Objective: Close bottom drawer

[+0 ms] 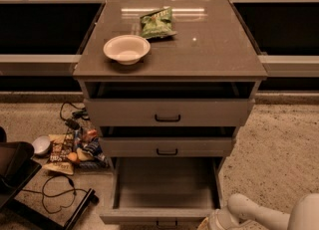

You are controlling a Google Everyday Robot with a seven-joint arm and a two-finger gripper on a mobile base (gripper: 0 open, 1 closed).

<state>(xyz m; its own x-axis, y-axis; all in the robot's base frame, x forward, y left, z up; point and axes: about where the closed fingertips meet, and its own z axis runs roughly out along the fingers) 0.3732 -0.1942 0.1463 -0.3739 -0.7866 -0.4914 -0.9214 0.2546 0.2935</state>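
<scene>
The bottom drawer [164, 184] of the grey-beige cabinet is pulled far out, and its inside is empty. Its front panel [149, 217] lies at the lower edge of the camera view, with the black bar handle [167, 222] partly cut off. My white arm [259, 213] comes in from the lower right corner. My gripper [210, 222] is low at the right end of the drawer's front panel, close to it; whether it touches is not visible.
The top drawer [168, 112] and the middle drawer [167, 147] each stand slightly open. A white bowl [126, 50] and a green snack bag [157, 23] lie on the cabinet top. Snack packets and cables [70, 147] litter the floor at left, beside a black stand [15, 174].
</scene>
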